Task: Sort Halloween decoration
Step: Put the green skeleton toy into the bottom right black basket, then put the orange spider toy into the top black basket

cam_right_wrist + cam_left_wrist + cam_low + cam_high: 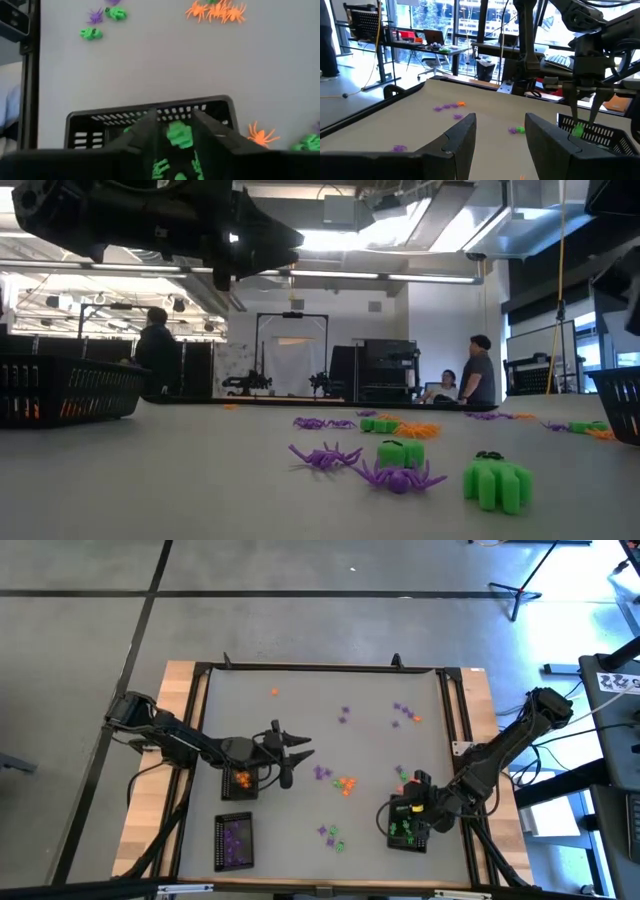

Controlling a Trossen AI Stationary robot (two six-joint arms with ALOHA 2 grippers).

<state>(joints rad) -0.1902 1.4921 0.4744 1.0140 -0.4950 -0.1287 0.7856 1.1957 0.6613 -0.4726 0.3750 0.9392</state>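
While the right gripper [172,131] hangs parted over the black mesh tray [100,120] — a small green plastic trinket [179,135] between its fingers, grasp unclear — the left gripper [296,753] hovers open mid-table.

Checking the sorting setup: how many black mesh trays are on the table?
3. One holding orange pieces sits under the left arm, one holding purple pieces lies at the near left edge, and one holding green pieces is beneath the right gripper.

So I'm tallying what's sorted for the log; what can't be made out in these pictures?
- Count in the purple tray: high view, pieces too small.
- Orange tray: high view, left gripper overlaps it.
- Green piece between the right gripper's jaws: right wrist view, gripped or falling unclear.
- Green tray's near part: cut off.
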